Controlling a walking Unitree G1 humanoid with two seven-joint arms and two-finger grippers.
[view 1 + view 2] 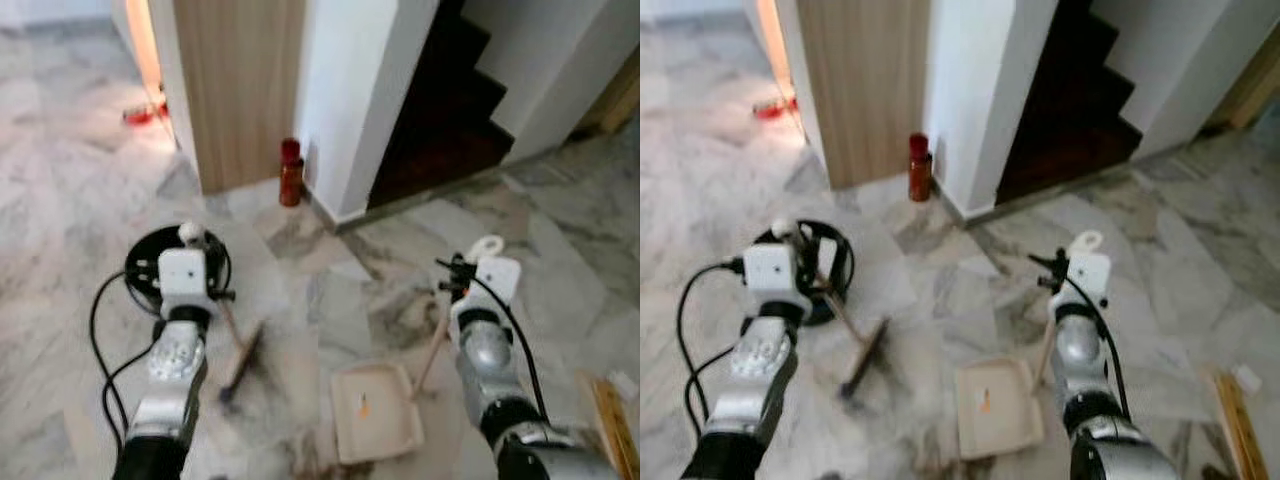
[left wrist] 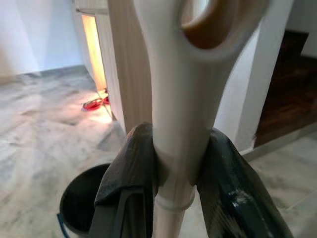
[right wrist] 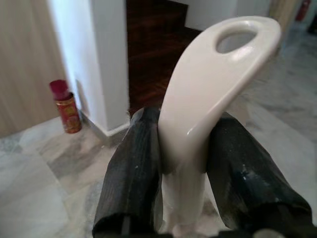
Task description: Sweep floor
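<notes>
Pinching the cream handle of the broom (image 2: 181, 124), the left pincer (image 2: 176, 178) has its two black fingers pressed against either side of the shaft just below the loop at the handle's end; the top of that loop is cut off by the frame edge in the left wrist view. From this pincer the thin stick runs down, back and to the right to the dark broom head (image 1: 240, 365) on the marble floor (image 1: 60, 190), which is blurred and hard to make out in detail. Just behind the left pincer sits a round black bin (image 1: 150, 262), partly hidden by the wrist. The right pincer (image 3: 181, 163) likewise clamps a cream handle with an oval hanging hole, that of the dustpan (image 1: 377, 410); its stick slants down from the pincer to the cream pan lying flat on the floor between the two arms, with a small orange speck inside it. Well ahead of both pincers a red-capped can (image 1: 291, 173) stands at the foot of a white wall (image 1: 345, 90), beside a wooden door panel (image 1: 240, 80). Beyond the right pincer a dark stairway (image 1: 450, 110) rises, its steps lost in shadow.
</notes>
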